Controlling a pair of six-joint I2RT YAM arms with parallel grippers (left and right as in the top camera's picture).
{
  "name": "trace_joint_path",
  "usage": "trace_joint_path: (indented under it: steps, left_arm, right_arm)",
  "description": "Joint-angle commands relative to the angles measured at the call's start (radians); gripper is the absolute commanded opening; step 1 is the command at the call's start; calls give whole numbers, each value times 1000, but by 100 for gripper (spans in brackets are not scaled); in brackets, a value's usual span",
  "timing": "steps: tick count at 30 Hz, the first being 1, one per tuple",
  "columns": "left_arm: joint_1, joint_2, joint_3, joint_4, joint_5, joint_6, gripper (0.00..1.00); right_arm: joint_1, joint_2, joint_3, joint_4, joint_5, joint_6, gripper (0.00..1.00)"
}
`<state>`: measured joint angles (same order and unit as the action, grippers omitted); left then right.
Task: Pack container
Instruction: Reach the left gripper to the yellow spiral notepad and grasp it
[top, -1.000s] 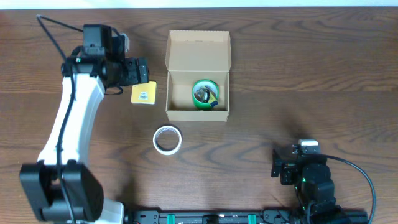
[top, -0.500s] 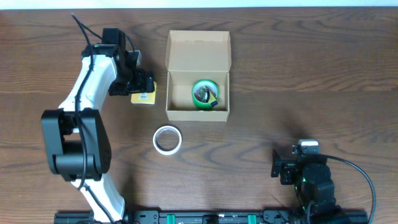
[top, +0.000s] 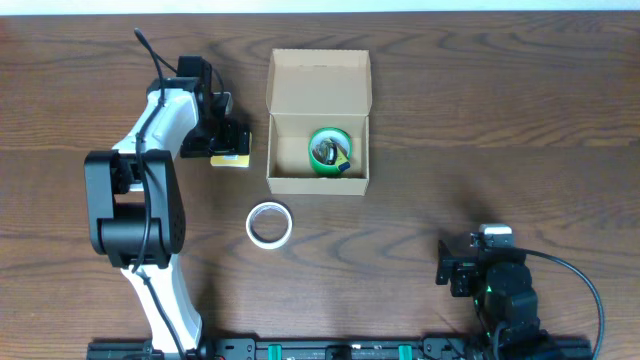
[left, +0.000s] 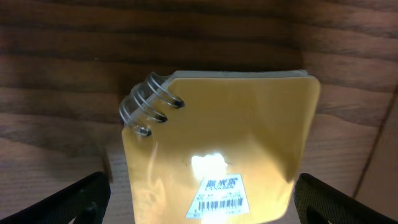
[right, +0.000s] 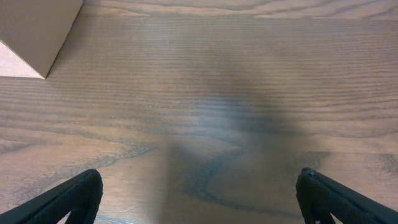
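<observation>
My right pincer (right: 199, 190) rests at the near right corner, fingers apart. A white tape roll (top: 269, 223) lies mid-bench. Farther out, my left pincer (left: 202, 186) hangs spread wide astride the yellow pad (left: 236, 124). Just beside it, toward the far edge, the box (top: 318, 184) sits open with a green roll (top: 327, 150) inside. I judge this is the pad pickup, so next I should lower, close squarely and lift.

left end effector (top: 233, 141) covers most of the yellow pad (top: 231, 159) overhead — its lower edge cropped in wrist view.
</observation>
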<state>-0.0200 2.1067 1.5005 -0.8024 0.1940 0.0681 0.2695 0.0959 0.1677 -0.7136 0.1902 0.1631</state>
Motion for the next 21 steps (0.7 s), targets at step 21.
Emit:
trace_joint_path:
  steps: [21]
  left_arm:
    - [-58, 63, 23, 24, -71, 21, 95]
  right_arm:
    - [-7, -5, -3, 0, 0, -15, 99]
